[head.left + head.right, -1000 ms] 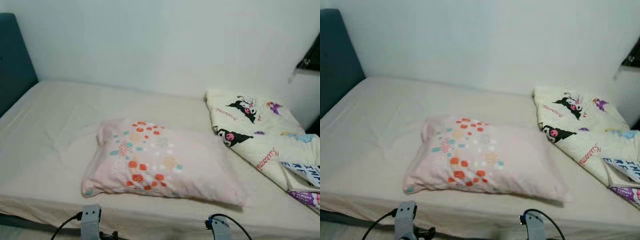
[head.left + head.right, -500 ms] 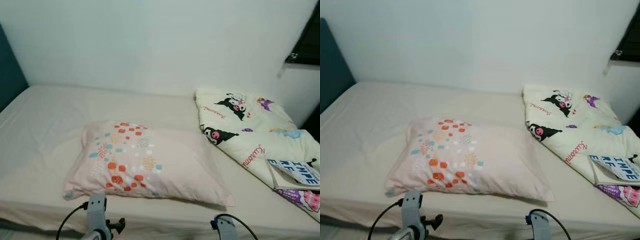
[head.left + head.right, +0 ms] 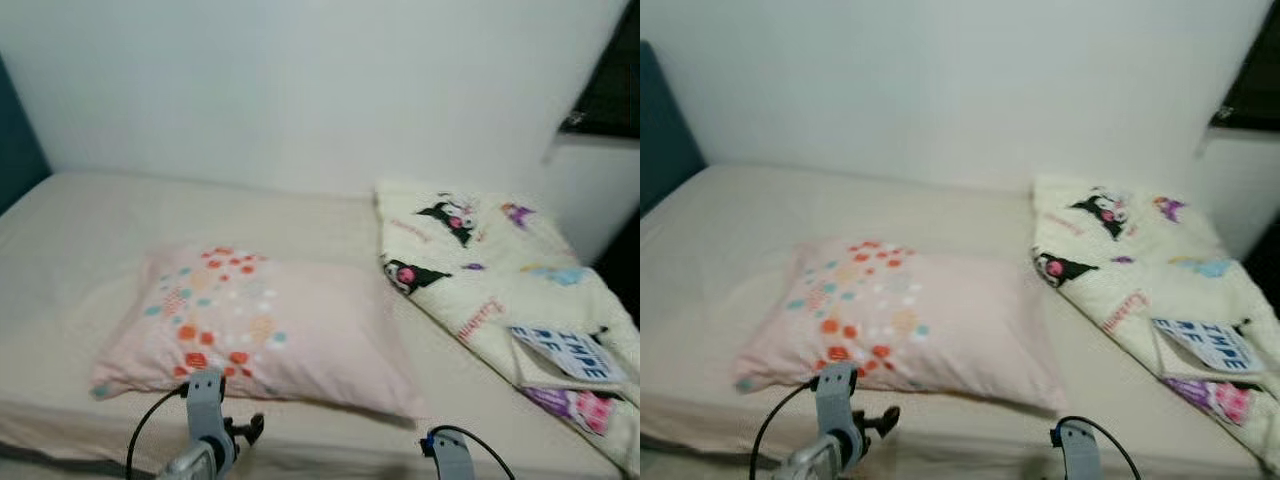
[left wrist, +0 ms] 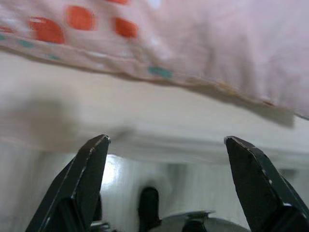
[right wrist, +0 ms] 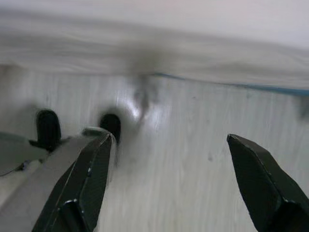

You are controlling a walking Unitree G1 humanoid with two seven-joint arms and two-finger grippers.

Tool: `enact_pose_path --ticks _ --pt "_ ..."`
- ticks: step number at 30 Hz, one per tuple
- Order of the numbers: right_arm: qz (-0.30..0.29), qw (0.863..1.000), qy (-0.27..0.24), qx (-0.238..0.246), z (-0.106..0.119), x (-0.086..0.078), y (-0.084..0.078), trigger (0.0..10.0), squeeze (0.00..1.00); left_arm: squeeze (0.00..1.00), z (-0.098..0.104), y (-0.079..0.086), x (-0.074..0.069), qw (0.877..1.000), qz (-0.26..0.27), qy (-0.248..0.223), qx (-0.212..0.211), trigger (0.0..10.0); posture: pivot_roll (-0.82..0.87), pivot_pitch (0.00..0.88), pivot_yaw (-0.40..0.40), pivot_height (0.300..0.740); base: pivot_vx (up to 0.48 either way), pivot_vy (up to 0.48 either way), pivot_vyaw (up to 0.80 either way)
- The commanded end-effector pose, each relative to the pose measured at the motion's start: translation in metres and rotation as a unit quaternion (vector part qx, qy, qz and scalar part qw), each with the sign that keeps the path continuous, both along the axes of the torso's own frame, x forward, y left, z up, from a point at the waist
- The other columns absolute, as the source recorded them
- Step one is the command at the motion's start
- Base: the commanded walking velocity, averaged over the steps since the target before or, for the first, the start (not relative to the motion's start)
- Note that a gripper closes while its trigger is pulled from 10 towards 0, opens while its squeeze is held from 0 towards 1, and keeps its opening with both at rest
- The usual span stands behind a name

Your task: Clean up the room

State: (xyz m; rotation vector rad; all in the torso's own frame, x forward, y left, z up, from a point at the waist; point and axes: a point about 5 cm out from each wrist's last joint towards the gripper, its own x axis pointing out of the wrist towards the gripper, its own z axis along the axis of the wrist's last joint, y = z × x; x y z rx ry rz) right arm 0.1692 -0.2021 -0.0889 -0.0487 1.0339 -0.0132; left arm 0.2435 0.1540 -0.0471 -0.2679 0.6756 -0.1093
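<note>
Pillow (image 3: 262, 330), soft pink dotted rectangle, lies on bed (image 3: 90, 230).

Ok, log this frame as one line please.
scene: bed | pillow near front edge | cartoon blanket with book | left gripper open below pillow | right gripper open over floor

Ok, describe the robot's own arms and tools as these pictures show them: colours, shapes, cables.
Both arms are silver-grey. The left arm has a boxy wrist block, a small black fitting and a black cable looping off it. The right arm carries a black looped cable too. The left tool and right tool each have two long, black, tapering fingers.
</note>
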Motion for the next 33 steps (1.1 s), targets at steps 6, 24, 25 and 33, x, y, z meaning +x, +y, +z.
enact_pose_path --ticks 6,24,25,33 --pt "-0.005 1.000 0.002 0.000 0.001 -0.002 -0.007 10.0 0.00 0.00 0.009 -0.007 0.012 0.999 -0.013 -0.026 -0.019 10.0 -0.02 0.000 -0.086 0.740 0.000 0.000 0.00" --pt "-0.018 0.999 -0.035 -0.002 0.009 0.015 -0.008 10.0 0.00 0.00 0.018 -0.002 0.023 0.999 0.006 -0.044 -0.009 10.0 -0.02 0.000 -0.088 0.740 0.000 -0.314 0.00" --pt "-0.016 0.999 -0.046 -0.002 0.011 0.020 -0.007 10.0 0.00 0.00 0.018 -0.002 0.023 0.999 0.005 -0.044 -0.007 10.0 -0.02 0.000 -0.088 0.740 0.000 0.000 0.00" --pt "0.032 0.985 -0.170 0.015 0.057 0.095 0.011 10.0 0.00 0.00 0.021 0.007 0.025 0.998 0.012 -0.055 0.000 10.0 -0.03 0.000 -0.090 0.740 0.000 -0.075 0.00"
